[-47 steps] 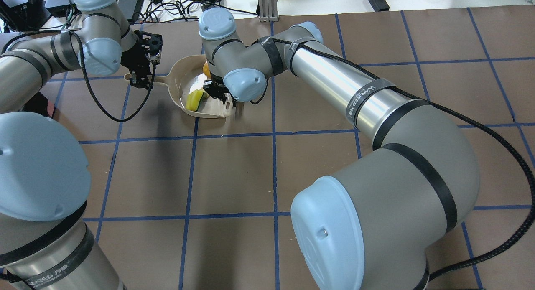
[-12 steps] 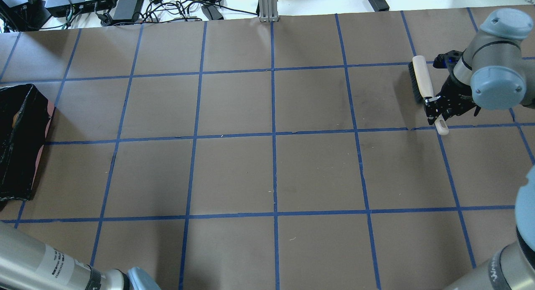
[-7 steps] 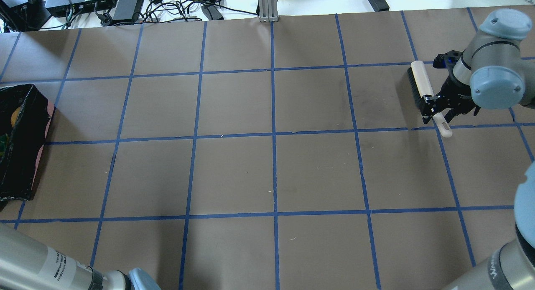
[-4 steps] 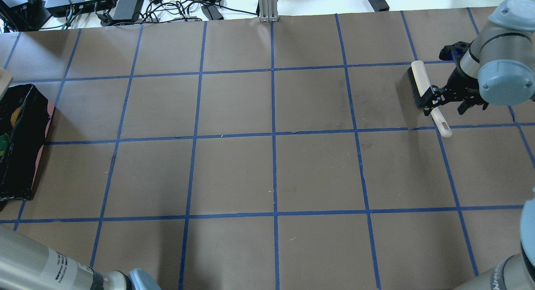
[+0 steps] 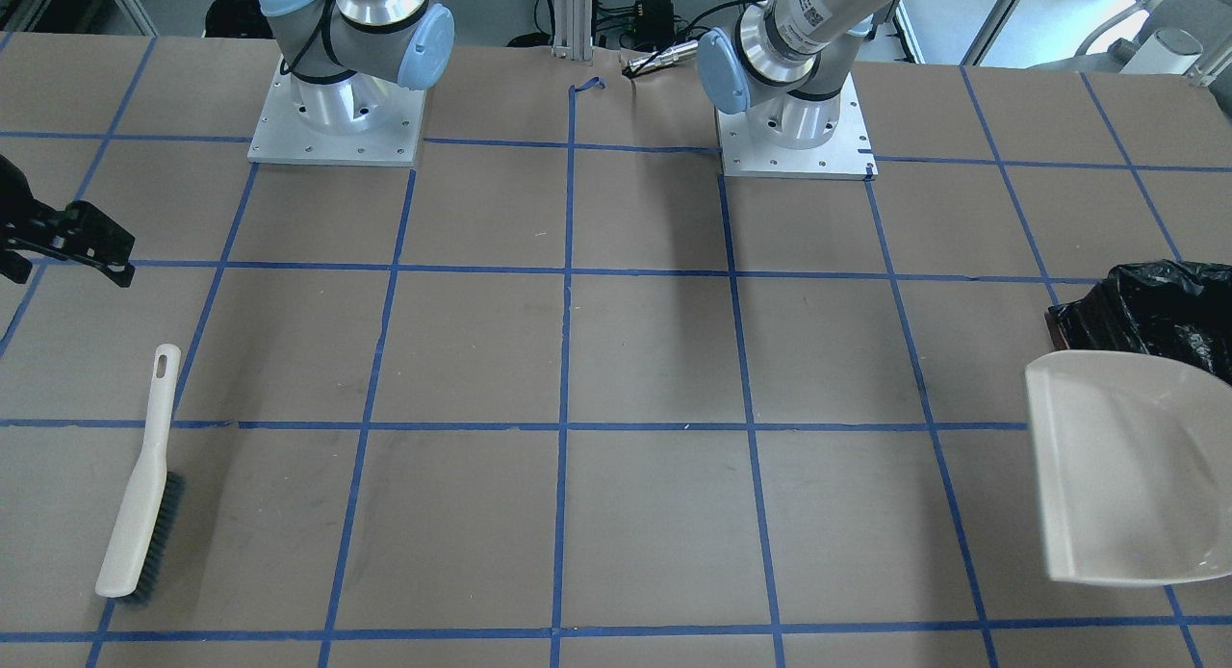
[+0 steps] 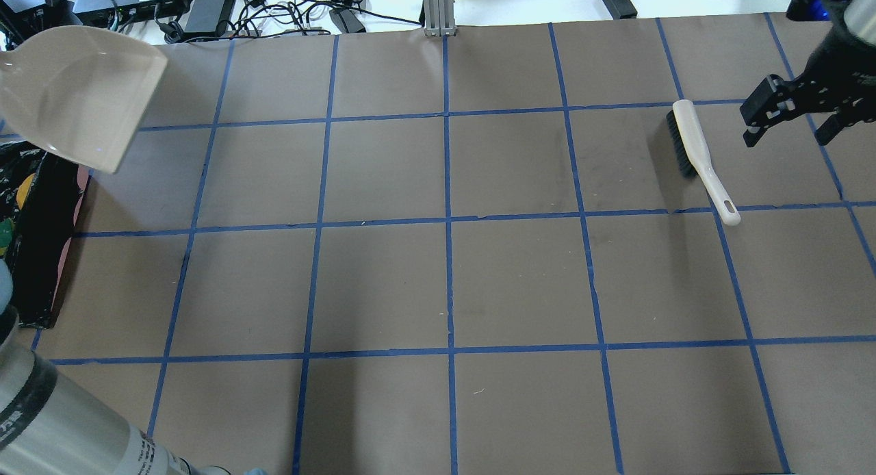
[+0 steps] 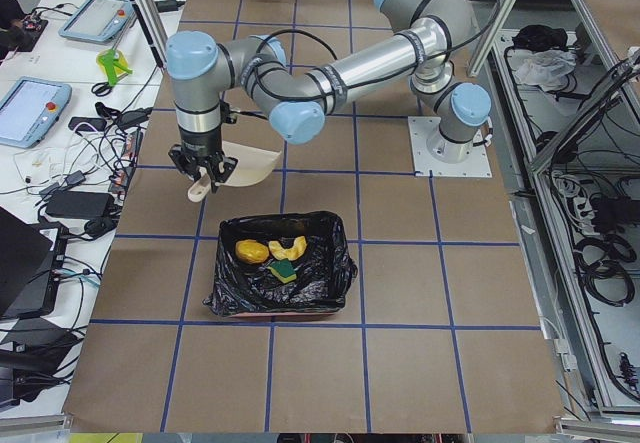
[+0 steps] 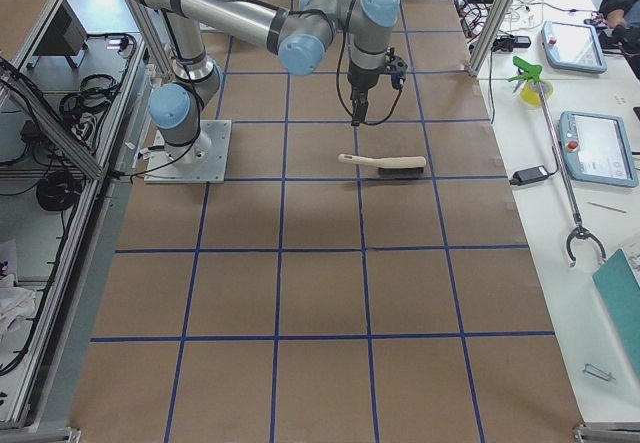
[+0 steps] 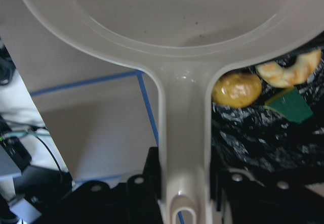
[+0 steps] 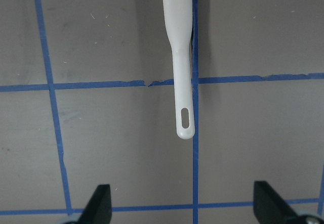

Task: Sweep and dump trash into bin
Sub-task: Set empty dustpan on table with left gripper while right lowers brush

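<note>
The golden-brown potato [image 7: 251,251], cream slice [image 7: 291,246] and yellow-green wedge [image 7: 283,274] lie inside the bin [image 7: 330,288], a pink box with a black bag. They also show in the left wrist view: potato [image 9: 236,89], slice [image 9: 289,70], wedge [image 9: 288,105]. My left gripper [image 7: 203,166] is shut on the handle of the empty beige dustpan [image 6: 75,92], held in the air beside the bin [image 6: 42,270]. My right gripper [image 6: 788,121] is open and empty, raised above the brush [image 6: 692,148].
The brush [image 5: 142,490] lies flat on the brown paper, bristles sideways, its handle [image 10: 183,82] under my right gripper [image 10: 187,209]. The dustpan [image 5: 1126,471] hangs next to the bin [image 5: 1155,312]. Cables and boxes lie past the table's far edge [image 6: 205,3].
My right gripper opened, let go of the brush and rose away to the far right. The empty dustpan swung into view above the bin's far end. Trash now lies in the bin.
</note>
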`<move>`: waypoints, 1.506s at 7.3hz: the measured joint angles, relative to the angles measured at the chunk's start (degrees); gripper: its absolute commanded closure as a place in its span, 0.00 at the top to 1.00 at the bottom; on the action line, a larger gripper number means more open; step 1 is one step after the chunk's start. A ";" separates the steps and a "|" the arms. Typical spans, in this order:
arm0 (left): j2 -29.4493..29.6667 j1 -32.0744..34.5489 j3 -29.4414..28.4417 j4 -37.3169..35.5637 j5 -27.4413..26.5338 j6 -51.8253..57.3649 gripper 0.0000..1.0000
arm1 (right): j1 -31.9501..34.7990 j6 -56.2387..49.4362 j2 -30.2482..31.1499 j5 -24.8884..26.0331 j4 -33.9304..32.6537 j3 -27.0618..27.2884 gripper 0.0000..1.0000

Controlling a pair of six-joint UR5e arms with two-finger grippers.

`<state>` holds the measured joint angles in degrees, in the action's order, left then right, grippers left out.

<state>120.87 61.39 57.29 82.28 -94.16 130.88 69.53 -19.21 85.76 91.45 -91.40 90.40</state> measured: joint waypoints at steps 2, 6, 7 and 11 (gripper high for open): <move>1.42 6.20 4.21 0.56 4.13 -9.87 0.00 | 5.97 3.71 0.63 0.21 1.36 -2.70 1.00; 3.22 12.04 15.08 -7.21 6.86 -19.91 0.00 | 18.66 12.51 1.03 0.25 0.54 -2.98 1.00; 3.69 12.78 16.35 -8.37 6.78 -20.14 0.00 | 20.01 12.70 1.20 0.96 0.64 -2.84 1.00; 5.89 15.96 17.73 -12.45 6.25 -22.42 0.00 | 20.80 13.72 2.53 1.65 0.94 -2.53 1.00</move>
<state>126.76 77.34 75.02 69.84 -87.90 108.46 90.34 -5.49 88.29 93.10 -90.46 87.87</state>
